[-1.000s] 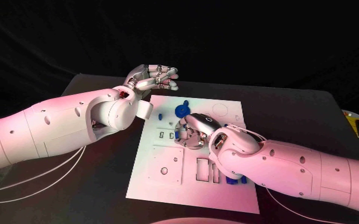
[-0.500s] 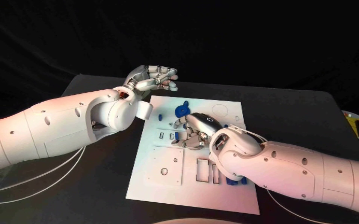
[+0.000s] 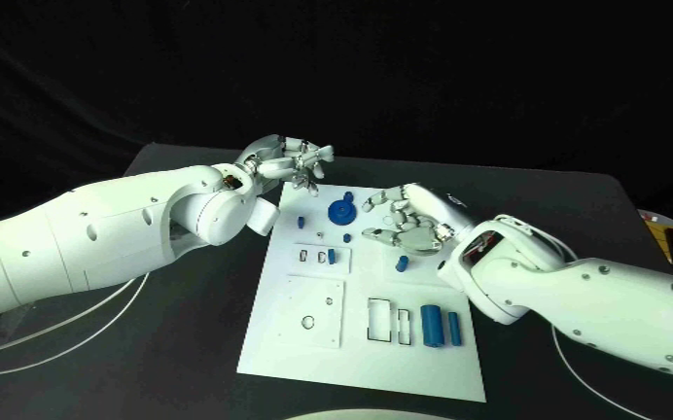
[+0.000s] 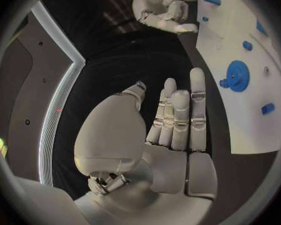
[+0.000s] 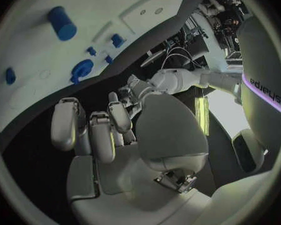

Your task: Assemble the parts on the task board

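Right wrist view: arm (image 5: 265, 60) reads "edisys"-like lettering, unclear.

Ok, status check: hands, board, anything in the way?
Left hand open, at board's far corner. Right hand open, empty, above task board. Blue gear seated. Nothing blocking.

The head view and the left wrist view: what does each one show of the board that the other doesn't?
Head view alone: the whole task board, with two blue cylinders lying side by side near its near right corner, and a small blue piece just below the right hand.

Left wrist view alone: the left hand from behind, its fingers straight and together, holding nothing.

Both: the blue gear on the board, and the right hand raised off the board, empty.
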{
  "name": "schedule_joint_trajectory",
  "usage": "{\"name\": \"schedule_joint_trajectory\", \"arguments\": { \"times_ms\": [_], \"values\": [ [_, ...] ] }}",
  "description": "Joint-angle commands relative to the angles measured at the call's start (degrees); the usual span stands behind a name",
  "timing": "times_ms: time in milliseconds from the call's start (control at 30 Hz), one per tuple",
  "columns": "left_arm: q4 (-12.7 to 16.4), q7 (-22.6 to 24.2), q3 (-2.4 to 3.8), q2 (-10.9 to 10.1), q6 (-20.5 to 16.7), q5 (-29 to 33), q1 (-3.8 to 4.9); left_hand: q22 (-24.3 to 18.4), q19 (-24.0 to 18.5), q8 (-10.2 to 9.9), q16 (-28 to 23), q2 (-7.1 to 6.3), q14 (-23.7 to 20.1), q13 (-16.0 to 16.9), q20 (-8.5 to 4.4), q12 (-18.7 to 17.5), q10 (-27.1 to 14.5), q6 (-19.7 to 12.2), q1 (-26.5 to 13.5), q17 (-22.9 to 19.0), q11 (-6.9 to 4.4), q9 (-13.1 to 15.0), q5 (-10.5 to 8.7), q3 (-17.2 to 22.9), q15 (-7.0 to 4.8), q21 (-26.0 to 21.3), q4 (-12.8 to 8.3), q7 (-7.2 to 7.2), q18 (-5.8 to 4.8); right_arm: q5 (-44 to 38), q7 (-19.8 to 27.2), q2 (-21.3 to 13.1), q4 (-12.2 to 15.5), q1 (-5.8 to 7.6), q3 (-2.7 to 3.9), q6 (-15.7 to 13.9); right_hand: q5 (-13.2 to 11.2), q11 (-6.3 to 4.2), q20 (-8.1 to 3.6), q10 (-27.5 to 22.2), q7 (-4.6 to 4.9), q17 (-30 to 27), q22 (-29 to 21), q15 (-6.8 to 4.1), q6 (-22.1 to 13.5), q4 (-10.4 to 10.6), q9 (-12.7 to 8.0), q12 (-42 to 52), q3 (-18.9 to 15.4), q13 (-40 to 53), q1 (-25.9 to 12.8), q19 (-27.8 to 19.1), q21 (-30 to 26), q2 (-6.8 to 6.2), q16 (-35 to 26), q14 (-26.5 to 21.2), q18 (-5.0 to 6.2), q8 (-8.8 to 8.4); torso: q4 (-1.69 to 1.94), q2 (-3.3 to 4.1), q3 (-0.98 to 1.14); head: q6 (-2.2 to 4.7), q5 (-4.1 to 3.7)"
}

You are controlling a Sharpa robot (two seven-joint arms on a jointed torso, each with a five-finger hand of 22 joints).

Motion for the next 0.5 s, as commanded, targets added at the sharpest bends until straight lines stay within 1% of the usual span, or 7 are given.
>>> {"name": "schedule_joint_trajectory", "arguments": {
  "times_ms": [33,133,167,200,267,367,500],
  "values": [
    [-0.1,-12.5,0.04,0.2,7.4,-13.6,0.06,3.6,-0.5,5.0,8.0,0.06,4.4,5.1,-0.80,8.2,-1.2,-0.5,-1.7,8.6,-1.09,3.0,-0.49,-0.2,-0.84,5.6,0.0,-1.07,0.75,11.7,7.4,-2.2,1.2,1.00,0.11,-1.3,1.1,-0.55,-0.65,0.2,-0.16,6.4,0.9,-0.45,0.6,0.4,0.2,0.0,0.0,0.0,0.3,0.1,0.1,0.59,-0.3,3.9,0.46,0.55,-0.10,-0.60,0.26,-0.26,0.06],
    [-0.1,-19.1,0.04,0.5,10.4,-20.9,0.07,10.9,1.0,9.0,11.9,0.23,6.7,8.5,-1.29,13.0,-0.7,-0.5,-4.3,13.5,-2.00,5.7,-0.33,-0.9,-1.40,11.9,0.2,-1.94,-0.07,15.5,7.2,-5.0,1.8,2.15,0.19,-0.8,1.3,-0.59,-0.69,0.3,-0.20,6.4,1.0,-0.49,0.8,0.5,0.2,0.1,0.0,0.0,0.3,0.2,0.2,0.55,-0.3,3.9,0.44,0.70,-0.01,-0.93,0.47,-0.51,0.19],
    [0.0,-20.9,0.05,0.6,11.2,-22.8,0.08,15.0,2.6,10.7,13.8,0.36,8.0,12.6,-1.59,16.8,1.6,-0.3,-5.4,16.3,-2.34,6.9,-0.28,-1.4,-1.89,15.0,0.3,-2.61,-0.62,16.3,7.1,-5.7,1.7,2.45,0.21,-0.7,1.3,-0.59,-0.70,0.3,-0.21,6.4,1.0,-0.50,0.8,0.5,0.2,0.1,-0.1,0.0,0.3,0.2,0.3,0.54,-0.4,3.9,0.41,0.72,0.00,-1.00,0.52,-0.55,0.21],
    [0.0,-22.5,0.05,0.8,12.1,-24.8,0.08,16.3,3.0,11.5,14.3,0.56,8.4,13.9,-1.76,18.0,2.2,-0.1,-6.0,17.1,-2.58,7.6,-0.42,-1.6,-2.03,16.1,0.3,-2.79,-0.78,17.1,6.9,-6.3,1.7,2.71,0.22,-0.6,1.4,-0.60,-0.70,0.3,-0.21,6.4,1.0,-0.50,0.8,0.5,0.2,0.1,-0.1,0.0,0.3,0.2,0.3,0.54,-0.4,3.9,0.42,0.73,0.02,-1.07,0.56,-0.64,0.25],
    [0.0,-26.5,0.05,1.3,14.2,-30.3,0.09,21.4,4.6,14.5,16.4,0.87,9.8,19.2,-2.32,22.6,5.0,-0.1,-7.6,20.4,-3.39,10.2,-0.34,-2.6,-2.72,19.9,0.2,-3.65,-1.49,18.6,6.4,-7.6,1.1,3.25,0.25,-0.4,1.9,-0.67,-0.78,0.2,-0.29,6.3,1.0,-0.57,0.9,0.8,0.2,-0.1,-0.2,-0.2,0.2,0.2,0.1,0.48,-0.4,3.9,0.44,0.95,0.09,-1.20,0.67,-0.71,0.19],
    [0.0,-31.0,0.05,2.1,16.5,-36.4,0.10,25.3,6.3,16.1,17.8,1.34,10.9,22.3,-2.75,25.2,7.1,0.3,-8.6,23.0,-4.04,11.7,-0.35,-3.2,-3.25,22.6,0.3,-4.27,-2.06,19.9,5.7,-8.7,0.2,3.62,0.27,-0.1,2.0,-0.68,-0.81,0.2,-0.30,6.3,1.0,-0.59,0.9,0.9,0.3,-0.1,-0.2,-0.2,0.1,0.2,0.2,0.44,-0.4,3.9,0.43,1.00,0.14,-1.41,0.76,-0.94,0.28],
    [0.2,-34.8,0.03,3.0,17.5,-43.1,0.13,26.1,6.5,16.3,18.1,1.59,11.1,22.7,-2.92,25.5,7.2,0.0,-9.4,23.5,-4.16,12.3,-0.35,-3.7,-3.39,23.2,0.3,-4.37,-2.18,20.7,5.0,-9.4,-0.4,3.83,0.27,0.3,2.3,-0.71,-0.84,0.2,-0.32,6.3,1.0,-0.61,0.9,1.0,0.3,-0.1,-0.3,-0.2,0.1,0.2,0.1,0.35,-0.4,3.9,0.43,1.05,0.16,-1.55,0.97,-1.23,0.36]
  ]
}}
